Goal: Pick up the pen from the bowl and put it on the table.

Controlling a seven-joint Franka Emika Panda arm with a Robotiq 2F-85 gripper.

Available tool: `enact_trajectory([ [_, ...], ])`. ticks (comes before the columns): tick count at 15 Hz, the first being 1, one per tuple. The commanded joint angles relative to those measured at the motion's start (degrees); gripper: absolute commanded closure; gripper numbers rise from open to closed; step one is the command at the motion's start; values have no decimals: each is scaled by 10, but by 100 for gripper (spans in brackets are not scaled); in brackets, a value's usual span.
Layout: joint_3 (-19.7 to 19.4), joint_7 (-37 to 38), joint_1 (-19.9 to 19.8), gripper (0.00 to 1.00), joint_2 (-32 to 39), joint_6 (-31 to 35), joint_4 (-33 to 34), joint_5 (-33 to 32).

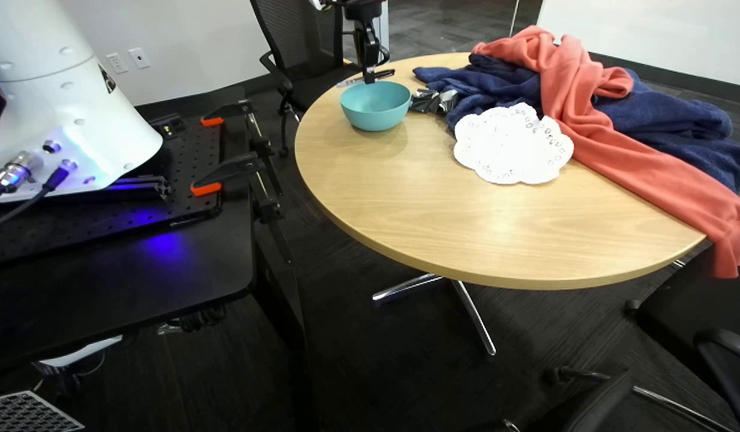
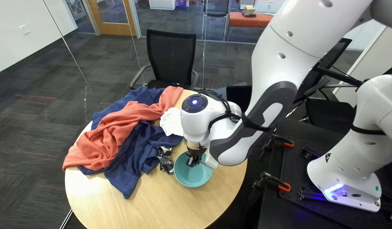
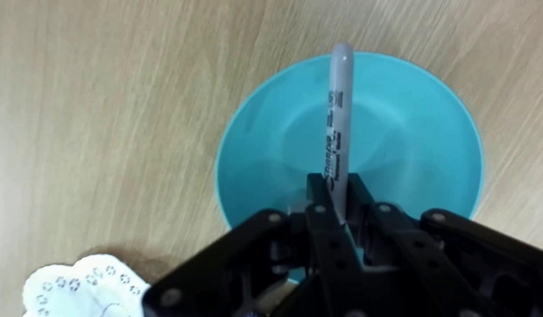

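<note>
Gripper [image 3: 335, 178] clenched on the pen [image 3: 340, 105], which lies across its grip above the bowl [image 3: 447, 132], not yet on the table [image 3: 121, 132]. In the wrist view the pale length of the pen projects beyond the fingertips [image 3: 316, 187] and overlaps the bowl's rim; in an exterior view a dark end [image 1: 384, 74] shows on the opposite side. Likely faults, from the grip outward: the smooth round barrel, pinched over a short stretch, could pivot or slip if jolted; a sideways move begun too low could strike the rim, twisting the pen or shoving the bowl; early release would drop it back inside. On the table, letting go from a height could set the barrel rolling, and the table's edge runs near the bowl. A placement toward the crumpled wrapper [image 1: 425, 101] or the navy cloth [image 1: 496, 84] could leave the pen propped off the wood. Writing: the barrel bears script that appears to read "Sharpie", with "Permanent Marker" in smaller type alongside; the block nearer its free end is too blurred to read. The white disc [image 1: 517, 147] carries ring-shaped marks, no legible words. A sticker [image 2: 328, 157] on the robot's base [image 2: 345, 181] is too small to read.
</note>
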Motion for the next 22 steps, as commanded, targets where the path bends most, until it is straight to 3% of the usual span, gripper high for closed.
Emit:
enact_trajectory([
  [1, -41, 70, 25, 96, -119, -20, -77, -60],
  [7, -39, 189, -45, 96, -176, -37, -90, -147],
  [14, -37, 230, -122, 96, -101, -23, -48, -143],
  [18, -49, 243, -126, 96, -32, 19, -21, -134],
  [22, -77, 262, -98, 96, 46, 85, 11, -113],
])
